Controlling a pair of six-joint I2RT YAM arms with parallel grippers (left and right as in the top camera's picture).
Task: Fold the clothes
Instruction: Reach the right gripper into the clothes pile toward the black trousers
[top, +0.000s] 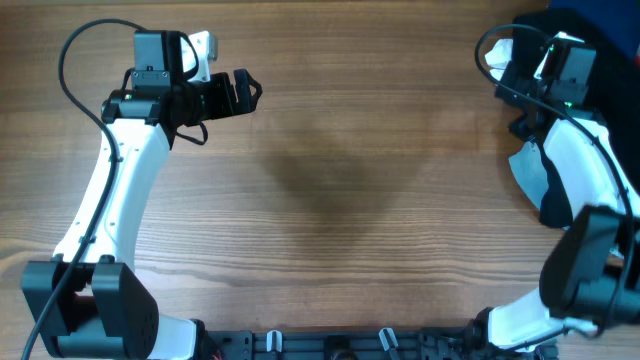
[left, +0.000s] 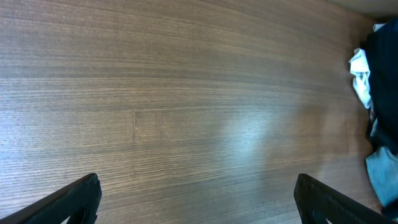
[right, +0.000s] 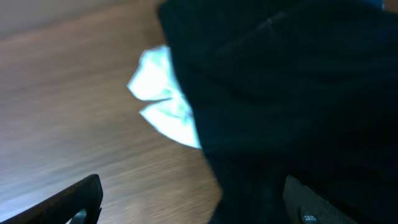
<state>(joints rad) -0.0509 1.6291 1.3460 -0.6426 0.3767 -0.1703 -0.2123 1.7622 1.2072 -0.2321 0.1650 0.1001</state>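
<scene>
Clothes (right: 292, 93) largest in right-wrist view

Overhead: we look straight down on whole table (top: 330, 200), both arms in frame. Left wrist: we look slantwise over bare wood, left gripper (left: 198, 202) tips at bottom corners, black garment (left: 385, 93) far off at frame's right edge. Right wrist: we sit close over same garment, blurred. All three views share it.

Black soft-fabric garment (right: 298, 93) lies at wooden table's (top: 350, 200) right edge, below my right gripper (right: 193, 202). My left gripper (top: 245, 92) hangs far left.
</scene>
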